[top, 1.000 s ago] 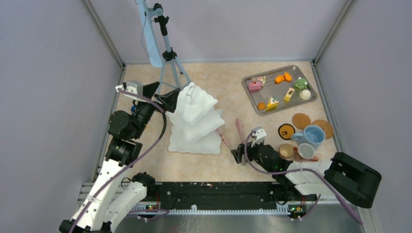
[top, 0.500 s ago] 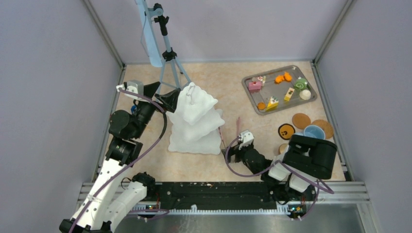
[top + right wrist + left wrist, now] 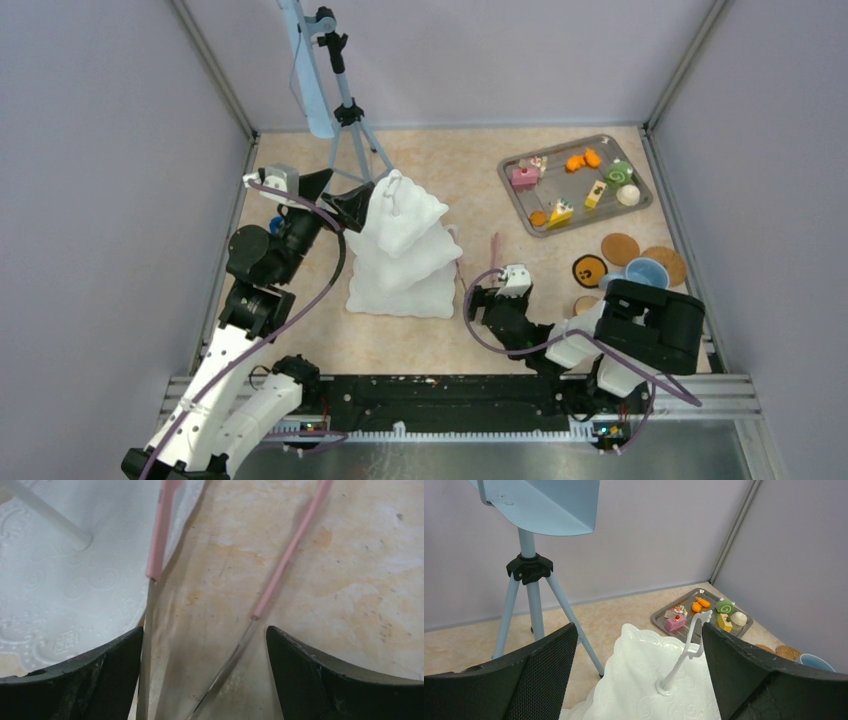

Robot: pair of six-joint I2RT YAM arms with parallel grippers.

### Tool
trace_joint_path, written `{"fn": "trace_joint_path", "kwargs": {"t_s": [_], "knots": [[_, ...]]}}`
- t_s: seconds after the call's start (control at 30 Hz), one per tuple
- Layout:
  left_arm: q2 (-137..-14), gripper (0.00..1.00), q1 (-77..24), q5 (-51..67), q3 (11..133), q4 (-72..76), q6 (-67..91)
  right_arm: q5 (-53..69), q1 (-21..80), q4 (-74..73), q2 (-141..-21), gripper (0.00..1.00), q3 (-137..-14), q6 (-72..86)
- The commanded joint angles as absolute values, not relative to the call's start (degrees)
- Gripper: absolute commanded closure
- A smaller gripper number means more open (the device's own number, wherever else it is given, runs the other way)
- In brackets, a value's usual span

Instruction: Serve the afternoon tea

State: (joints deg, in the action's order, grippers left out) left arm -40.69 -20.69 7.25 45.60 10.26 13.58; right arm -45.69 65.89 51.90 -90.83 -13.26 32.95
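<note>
The toy pastries (image 3: pixel 562 183) lie on a metal tray (image 3: pixel 512 177) at the back right; the left wrist view also shows the pastries (image 3: pixel 700 612). A blue mug (image 3: pixel 646 270) and a small brown mug (image 3: pixel 583 304) stand near the right arm, which partly covers them. My right gripper (image 3: pixel 479 301) is low on the table, open, beside the white tiered stand (image 3: pixel 405 255). In the right wrist view both arms of the pink tongs (image 3: pixel 287 555) run between the open fingers of the right gripper (image 3: pixel 205 630). My left gripper (image 3: pixel 345 195) is open beside the stand's top plate; in the left wrist view the left gripper (image 3: pixel 639 630) has the stand's thin handle (image 3: pixel 689 647) just beyond its fingertips.
A blue tripod (image 3: pixel 335 95) stands at the back left, one leg close to the left gripper. Round coasters (image 3: pixel 620 247) lie in front of the tray. Grey walls close in the table on three sides.
The right arm has folded in and its gripper has shifted left and forward to straddle the tongs, jaws slightly narrower. The left arm has barely moved.
</note>
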Motion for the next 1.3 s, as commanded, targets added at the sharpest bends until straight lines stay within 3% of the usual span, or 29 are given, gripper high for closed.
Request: {"fn": "trace_joint_path", "kwargs": {"t_s": [0.0, 0.13, 0.27, 0.43, 0.8, 1.1, 1.27], "knots": [[-40.6, 0.01, -20.9, 7.9, 45.7, 13.1, 14.1, -53.9, 66.4, 28.0, -85.8, 0.14, -12.5, 42.6], [-40.6, 0.01, -20.9, 8.1, 45.7, 13.2, 14.3, -54.2, 64.9, 25.4, -84.0, 0.18, -11.8, 44.4], [-40.5, 0.01, -21.2, 7.9, 45.6, 13.1, 14.2, -49.4, 62.6, 35.1, -83.4, 0.2, -9.5, 36.5], [-40.4, 0.01, -21.4, 7.7, 45.7, 13.1, 14.0, -41.6, 58.3, 51.7, -85.4, 0.05, -5.9, 26.6], [-40.6, 0.01, -21.7, 7.1, 45.6, 13.0, 13.5, -31.4, 55.5, 68.3, -96.0, 0.03, -6.5, 17.0], [-40.6, 0.01, -21.8, 7.1, 45.7, 13.0, 13.4, -25.7, 52.5, 67.1, -98.2, 0.02, -9.5, 14.0], [-40.6, 0.01, -21.8, 7.0, 45.7, 12.9, 13.4, -26.6, 52.5, 63.1, -98.3, 0.11, -11.6, 12.6]]}}
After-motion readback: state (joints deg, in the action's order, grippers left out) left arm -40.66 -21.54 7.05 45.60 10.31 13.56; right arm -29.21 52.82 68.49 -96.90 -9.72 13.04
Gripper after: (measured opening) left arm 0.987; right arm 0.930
